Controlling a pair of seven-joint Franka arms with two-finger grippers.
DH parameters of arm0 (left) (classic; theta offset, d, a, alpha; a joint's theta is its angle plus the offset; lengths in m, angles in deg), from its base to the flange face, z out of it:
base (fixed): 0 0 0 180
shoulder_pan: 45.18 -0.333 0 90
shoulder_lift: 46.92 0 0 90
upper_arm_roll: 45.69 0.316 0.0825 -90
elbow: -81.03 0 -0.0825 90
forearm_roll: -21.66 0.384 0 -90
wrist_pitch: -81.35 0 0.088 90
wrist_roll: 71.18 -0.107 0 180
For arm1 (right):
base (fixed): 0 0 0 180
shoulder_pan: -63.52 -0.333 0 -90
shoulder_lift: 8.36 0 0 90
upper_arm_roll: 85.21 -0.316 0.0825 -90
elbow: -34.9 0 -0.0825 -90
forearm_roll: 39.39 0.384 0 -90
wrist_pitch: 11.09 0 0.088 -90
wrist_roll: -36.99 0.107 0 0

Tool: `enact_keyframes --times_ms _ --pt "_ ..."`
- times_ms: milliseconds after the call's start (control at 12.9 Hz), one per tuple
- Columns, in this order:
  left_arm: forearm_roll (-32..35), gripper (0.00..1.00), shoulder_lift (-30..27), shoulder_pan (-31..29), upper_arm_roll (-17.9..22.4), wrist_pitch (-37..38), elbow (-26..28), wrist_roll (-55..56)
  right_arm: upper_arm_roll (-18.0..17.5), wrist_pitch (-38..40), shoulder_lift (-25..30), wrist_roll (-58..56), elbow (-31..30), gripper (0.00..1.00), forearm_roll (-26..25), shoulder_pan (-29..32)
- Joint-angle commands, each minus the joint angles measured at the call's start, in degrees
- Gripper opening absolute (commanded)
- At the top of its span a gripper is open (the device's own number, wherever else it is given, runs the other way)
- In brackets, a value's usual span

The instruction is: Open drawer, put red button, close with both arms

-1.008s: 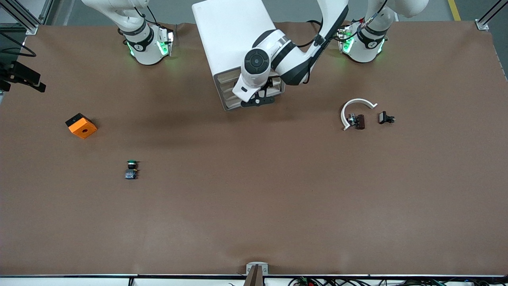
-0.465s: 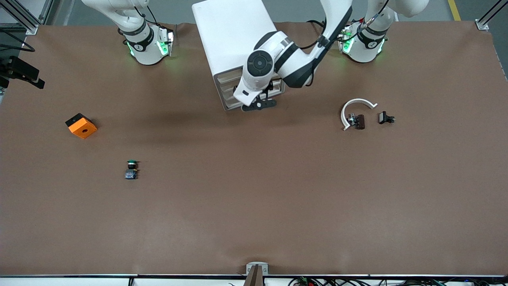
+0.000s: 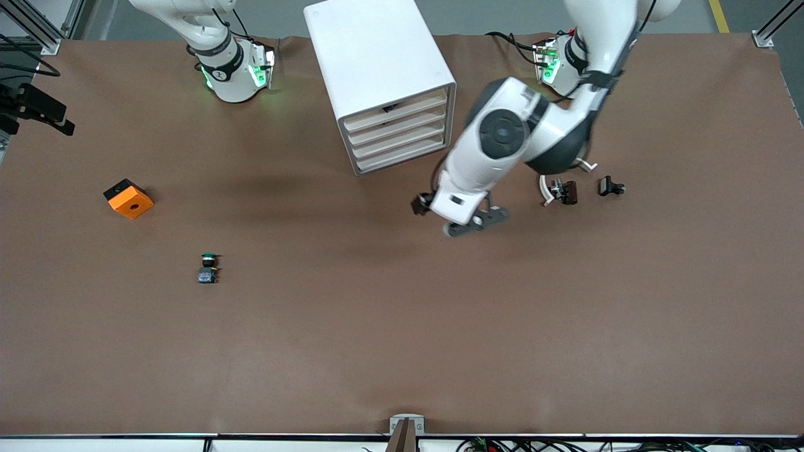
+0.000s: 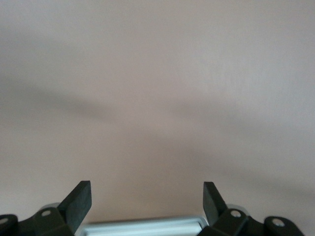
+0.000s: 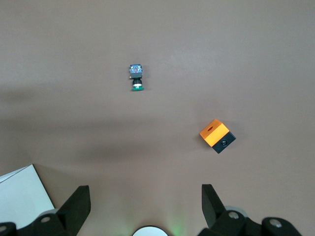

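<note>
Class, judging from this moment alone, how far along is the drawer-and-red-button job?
Done: nothing that shows. The cabinet's four drawers all look shut, and no red button can be made out.
In hand: nothing. The left gripper hangs open and empty over bare table near the cabinet. The right gripper waits open above the green button and orange block.
Left: seemingly every step.

Both arms wore glossy white shells broken by black joint bands. The left arm (image 3: 553, 119) showed a round dark-grey cap on its wrist joint, and a black cable ran along its upper link. Each base (image 3: 233, 69) carried a black ring with a small white mark and glowed green at the sides. The left gripper (image 4: 146, 202) had matte black wedge-shaped fingers on black mounts with silver screws; the right gripper (image 5: 145, 204) matched it
</note>
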Motion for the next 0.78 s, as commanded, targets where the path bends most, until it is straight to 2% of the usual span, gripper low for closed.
enact_keyframes --times_ms 0,233,543,698 --pt "1.4 1.00 -1.3 -5.2 -0.6 3.8 -1.0 -6.2 0.0 -1.3 1.4 0.0 -1.6 1.00 0.8 0.2" --pt "1.4 1.00 -2.3 -11.4 -0.6 5.7 -2.6 -11.1 0.0 -1.6 1.3 -0.3 -1.7 1.00 0.8 0.2" --pt "10.1 1.00 -4.7 -16.2 -0.7 10.1 -5.5 -21.6 0.0 -1.6 1.4 -0.4 -1.7 1.00 0.7 0.2" --pt "10.5 1.00 -6.8 -18.6 -0.6 12.6 -5.9 -26.8 0.0 -2.4 1.4 -0.5 -1.7 1.00 0.7 0.2"
